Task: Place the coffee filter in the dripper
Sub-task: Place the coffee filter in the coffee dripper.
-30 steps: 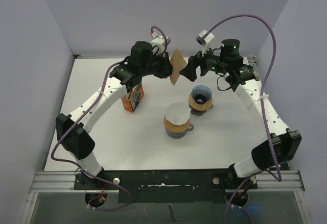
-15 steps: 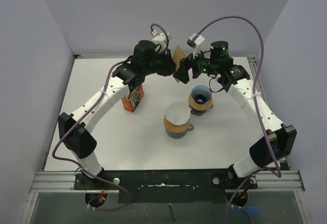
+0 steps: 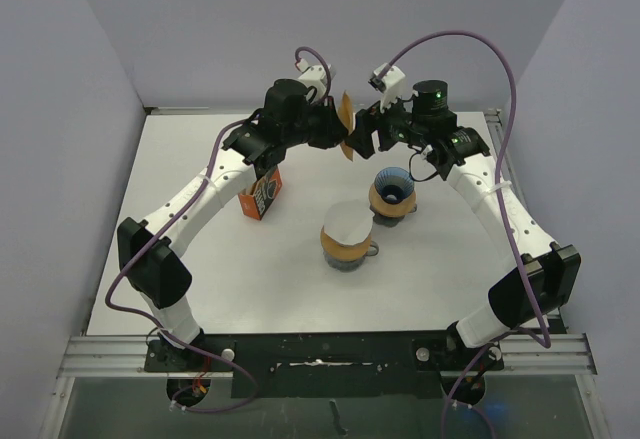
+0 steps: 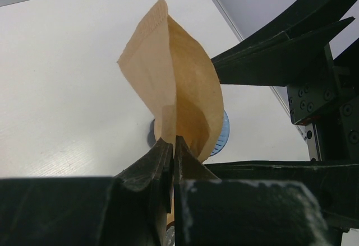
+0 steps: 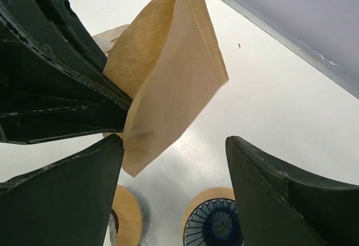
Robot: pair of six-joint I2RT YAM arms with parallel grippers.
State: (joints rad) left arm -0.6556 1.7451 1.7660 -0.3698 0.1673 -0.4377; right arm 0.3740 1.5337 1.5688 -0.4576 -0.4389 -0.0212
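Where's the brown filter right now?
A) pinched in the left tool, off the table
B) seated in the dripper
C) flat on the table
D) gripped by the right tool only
A: the left tool is shut on the lower end of the brown filter in midair; the right tool is open.

Bright, even light, faint shadows on table [image 3: 250, 284]; coffee filter [image 4: 179, 89] sharp (foreground dark, slightly soft)

Matt brown paper coffee filter [image 5: 168, 72], ribbed dripper [image 5: 213, 227], smooth white table [image 3: 190, 259]
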